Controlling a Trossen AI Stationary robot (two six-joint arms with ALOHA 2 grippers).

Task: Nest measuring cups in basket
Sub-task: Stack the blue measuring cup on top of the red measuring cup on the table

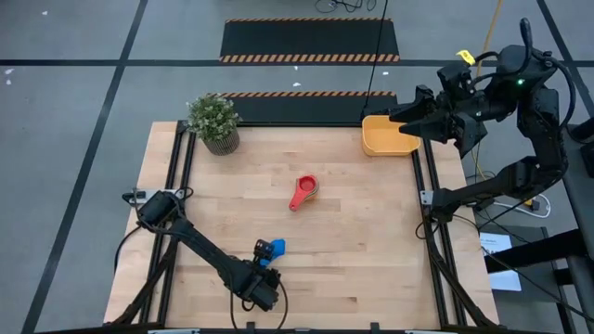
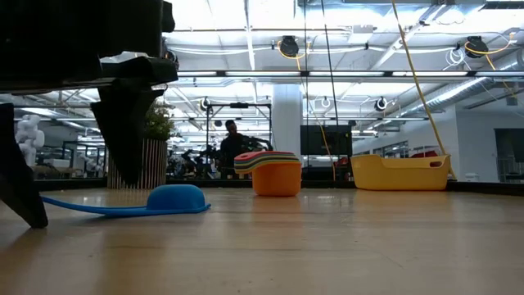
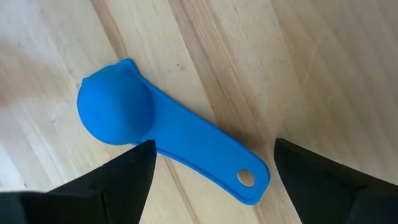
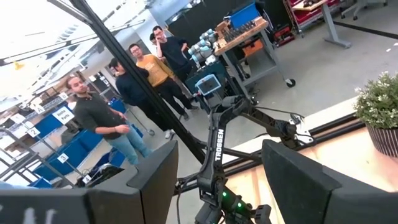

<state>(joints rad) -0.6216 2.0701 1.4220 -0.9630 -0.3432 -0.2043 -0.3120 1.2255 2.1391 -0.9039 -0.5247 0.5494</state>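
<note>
We have the left gripper (image 3: 208, 165) low over the near edge of the tabletop (image 1: 371, 241), fingers spread and holding nothing. The blue measuring cup (image 3: 168, 134) lies bowl-down on the wood between the two fingers, with its flat handle running across the gap and its hanging hole near one finger. The low view confirms that the cup rests flat and that a finger stands just beside its handle.

The remaining cups appear already nested in one stack (image 1: 304, 192) near the middle of the tabletop, red uppermost and orange at the base. The basket (image 1: 382, 141) sits at the far right corner, well apart from both. The right gripper (image 1: 408, 119) hangs over the basket with its fingers apart and nothing between them.

The step in hand, in our judgement, is the pickup of the blue cup. To do it well:

1. Close across the narrow width of the handle, not across the bowl, which is domed and may slip.
2. Descend until the fingertips nearly touch the wood, since the handle is thin and lies flush.
3. Grip near the bowl end so the cup hangs level.
4. Lift straight up before travelling towards the stack.
</note>
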